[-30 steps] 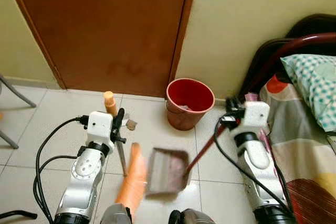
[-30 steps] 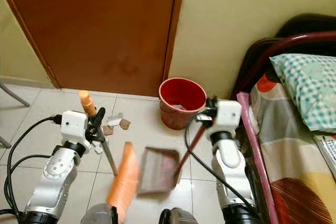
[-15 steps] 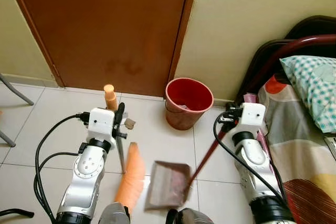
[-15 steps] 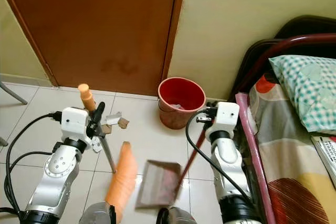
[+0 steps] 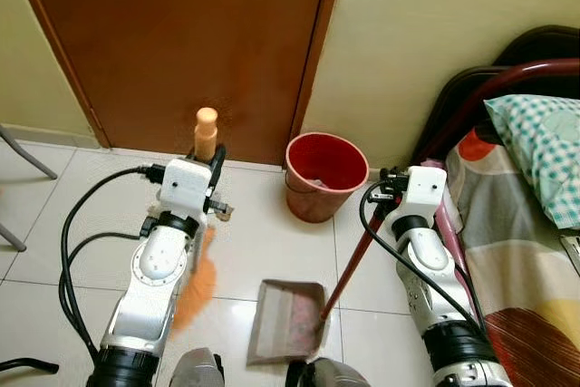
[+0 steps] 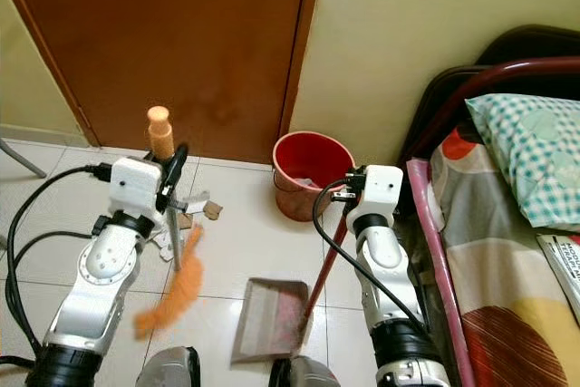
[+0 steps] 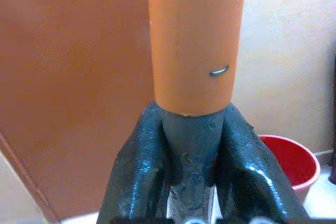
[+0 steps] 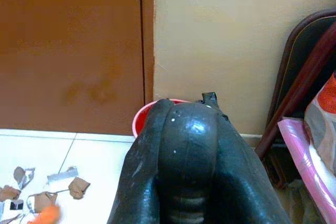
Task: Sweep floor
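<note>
Orange bristles of the broom point(image 6: 172, 298) now hang at about 10 o'clock from the dustpan point(image 5: 288, 322), well apart from it, where half a second ago they lay just beside its left edge. The left gripper point(image 7: 190, 145) pinches the grey shaft just under the orange handle cap, and that cap stands higher against the brown door point(image 5: 181, 43) than before. The scraps point(image 8: 47, 192) lie on the tiles at 10 o'clock from the pan, so this reads as the backswing before a fresh stroke toward them. The pan rests flat at 6 o'clock from the red bucket point(image 5: 326, 177). The right gripper point(image 8: 191, 145) is clamped on the pan's red handle point(image 5: 349, 256), which runs from the fingers down to the pan.
</note>
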